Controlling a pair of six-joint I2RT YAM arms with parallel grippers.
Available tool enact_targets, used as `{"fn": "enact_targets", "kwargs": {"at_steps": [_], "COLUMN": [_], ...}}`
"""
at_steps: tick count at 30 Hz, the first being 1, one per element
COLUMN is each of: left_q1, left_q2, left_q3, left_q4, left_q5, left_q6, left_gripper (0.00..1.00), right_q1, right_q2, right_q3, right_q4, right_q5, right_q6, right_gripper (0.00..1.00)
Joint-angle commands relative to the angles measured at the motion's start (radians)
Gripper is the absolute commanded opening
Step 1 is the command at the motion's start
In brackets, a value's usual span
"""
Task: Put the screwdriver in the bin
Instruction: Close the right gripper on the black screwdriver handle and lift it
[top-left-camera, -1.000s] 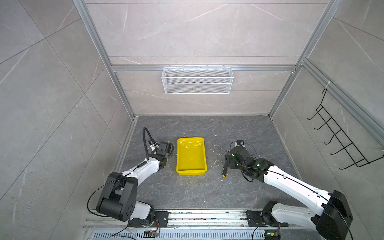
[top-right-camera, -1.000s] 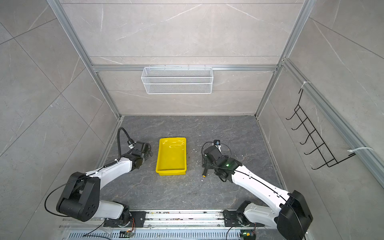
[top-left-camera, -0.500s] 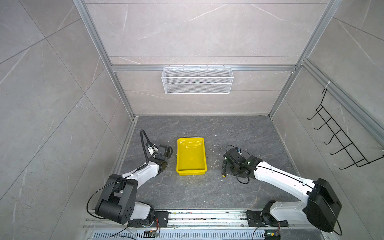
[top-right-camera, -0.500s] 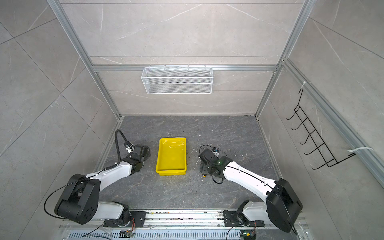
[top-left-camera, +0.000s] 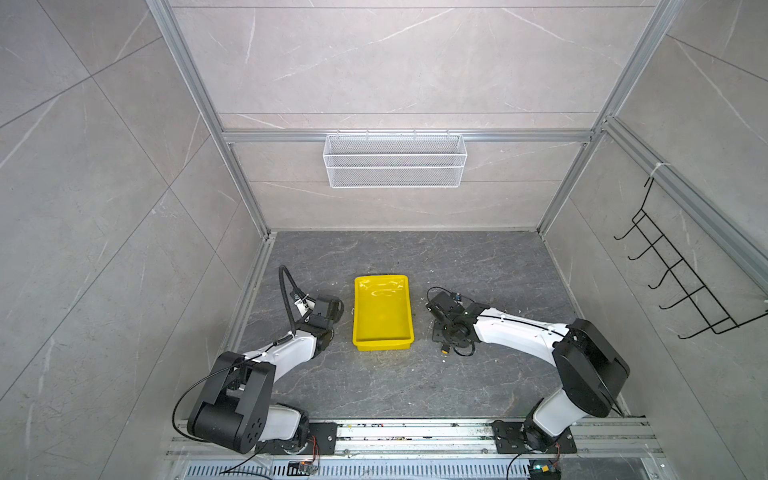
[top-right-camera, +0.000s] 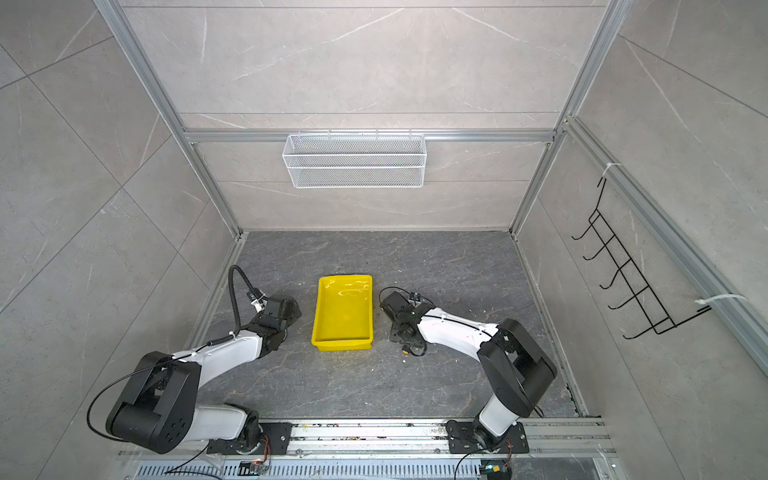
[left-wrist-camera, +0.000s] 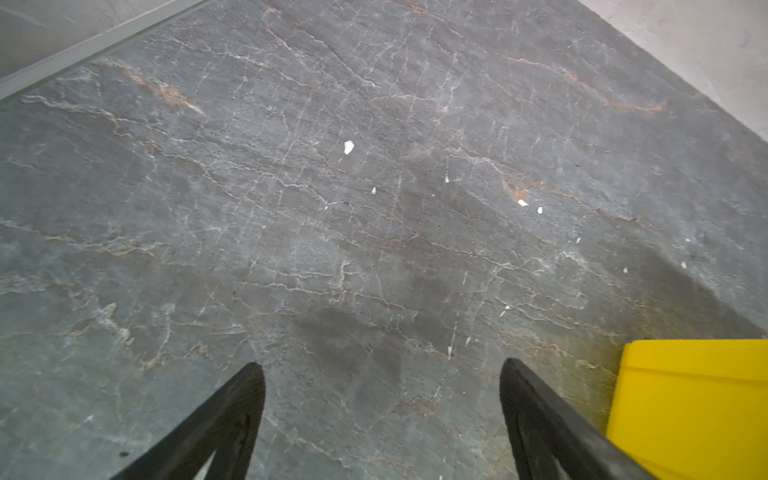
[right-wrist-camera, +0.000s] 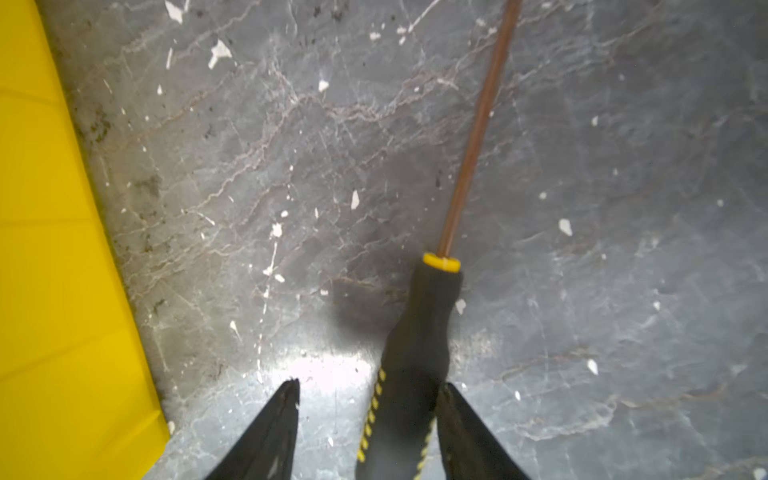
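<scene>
We see screwdriver (right-wrist-camera: 440, 266) flat on floor (right-wrist-camera: 623, 208) near bin (right-wrist-camera: 50, 249). Right gripper (right-wrist-camera: 370, 384) half-open astride handle (right-wrist-camera: 415, 353), unclamped; left gripper (left-wrist-camera: 380, 365) open, empty. We judge tool light, rigid; textured handle best hold.

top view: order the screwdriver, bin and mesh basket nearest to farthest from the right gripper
1. screwdriver, between the right gripper's fingers.
2. bin, beside it, toward the middle.
3. mesh basket, hung high at the back.

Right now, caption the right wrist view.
The right gripper straddles the screwdriver on the grey floor, yellow bin alongside.
</scene>
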Motion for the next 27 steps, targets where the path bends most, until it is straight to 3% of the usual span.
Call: {"fn": "enact_targets", "kwargs": {"at_steps": [1, 12, 21, 27], "left_q1": [-0.002, -0.002, -0.002, -0.002], "left_q2": [0.005, 0.006, 0.034, 0.027], "left_q3": [0.030, 0.040, 0.063, 0.060], "left_q4": [0.032, 0.018, 0.005, 0.006], "left_q5": [0.021, 0.023, 0.051, 0.046], "left_q6": [-0.013, -0.004, 0.000, 0.002], "left_gripper": [0.90, 0.89, 0.87, 0.87], "right_q1": [0.002, 0.002, 0.001, 0.003], "right_q2": [0.006, 0.077, 0.126, 0.112], "right_q3": [0.012, -0.001, -0.002, -0.009], "right_q4": [-0.010, -0.033, -0.031, -0.043], "right_q5": [0.043, 0.034, 0.010, 0.018], "right_q6": [0.031, 0.042, 0.076, 0.076], "right_gripper": [0.55, 0.44, 0.43, 0.34]}}
